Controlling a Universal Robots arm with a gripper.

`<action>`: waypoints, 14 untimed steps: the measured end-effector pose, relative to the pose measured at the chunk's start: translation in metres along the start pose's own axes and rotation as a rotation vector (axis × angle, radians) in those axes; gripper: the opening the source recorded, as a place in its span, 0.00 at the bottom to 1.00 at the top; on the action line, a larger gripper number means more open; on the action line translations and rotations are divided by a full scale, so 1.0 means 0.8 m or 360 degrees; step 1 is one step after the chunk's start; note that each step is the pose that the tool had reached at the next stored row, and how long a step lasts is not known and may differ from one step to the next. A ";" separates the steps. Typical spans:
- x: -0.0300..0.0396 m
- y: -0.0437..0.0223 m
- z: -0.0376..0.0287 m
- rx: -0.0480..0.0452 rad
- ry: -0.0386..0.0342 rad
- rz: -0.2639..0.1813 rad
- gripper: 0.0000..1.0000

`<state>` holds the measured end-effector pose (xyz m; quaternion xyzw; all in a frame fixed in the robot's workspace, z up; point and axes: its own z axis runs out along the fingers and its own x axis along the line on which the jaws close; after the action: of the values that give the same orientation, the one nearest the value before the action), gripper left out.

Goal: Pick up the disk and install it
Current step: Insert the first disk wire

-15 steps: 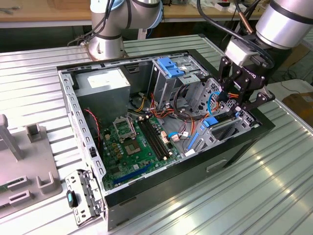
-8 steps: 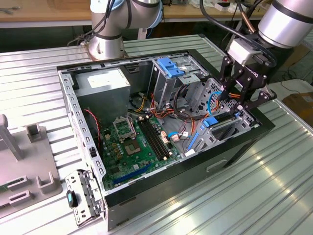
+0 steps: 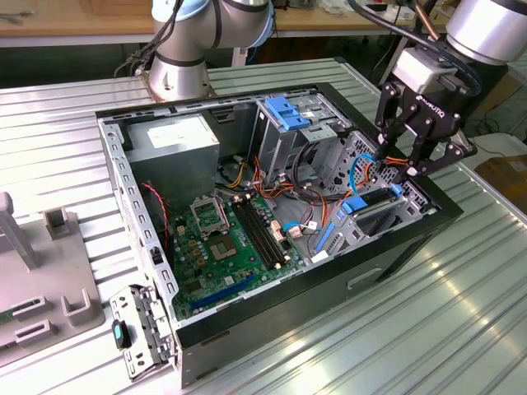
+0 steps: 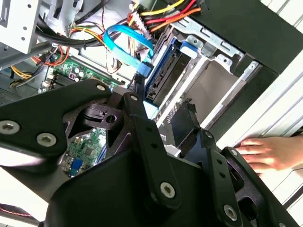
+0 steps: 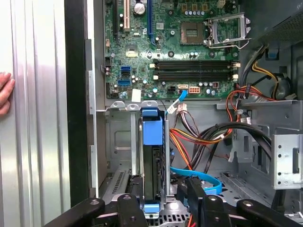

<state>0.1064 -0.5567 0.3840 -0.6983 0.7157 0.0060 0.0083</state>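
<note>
1. The computer case [image 3: 329, 280] lay on its side on the ribbed metal table [image 3: 66, 123] with its side panel off. This probably served to turn every bay upward toward the arm.
2. Toward the exterior view's left inside the case, the green motherboard [image 3: 222, 247] lay flat on the case floor, well apart from the work.
3. Further right stood the upright drive cage [image 3: 288, 123] with its blue plastic top, untouched.
4. At the exterior view's right corner of the case, the gripper [image 3: 406, 163] hung over the low drive bay.
5. The disk [image 5: 152, 161] stood on edge in that bay. Its blue carrier rail faced outward between the bay's metal walls, so it appeared seated or nearly so. The second wrist view showed it [image 4: 163, 78] sunk into the same slot.
6. The fingers [image 5: 201, 198] were spread apart, one on each side of the disk's line, and gripped nothing. I could not tell whether either one touched the carrier.
7. The thin blue cable [image 5: 199, 177] looped just beside the bay, near one fingertip.
8. A person's hand [image 4: 267, 151] rested on the table just outside the case wall, likely keeping clear of the arm.
</note>
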 end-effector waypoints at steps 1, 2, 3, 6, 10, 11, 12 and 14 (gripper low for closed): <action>-0.0008 -0.0014 0.0006 0.0000 -0.0001 0.0000 0.50; -0.0040 -0.0030 0.0019 0.0000 -0.0001 0.0000 0.50; -0.0075 -0.0038 0.0026 0.0000 -0.0001 0.0000 0.50; -0.0138 -0.0085 0.0051 0.0000 -0.0001 0.0000 0.50; -0.0150 -0.0165 0.0183 -0.0001 -0.0001 0.0000 0.50; -0.0149 -0.0165 0.0209 -0.0002 -0.0001 0.0000 0.50; -0.0149 -0.0166 0.0209 -0.0002 -0.0001 0.0000 0.50; -0.0149 -0.0166 0.0209 -0.0002 -0.0001 0.0000 0.50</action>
<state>0.1200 -0.5448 0.3676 -0.6983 0.7157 0.0066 0.0081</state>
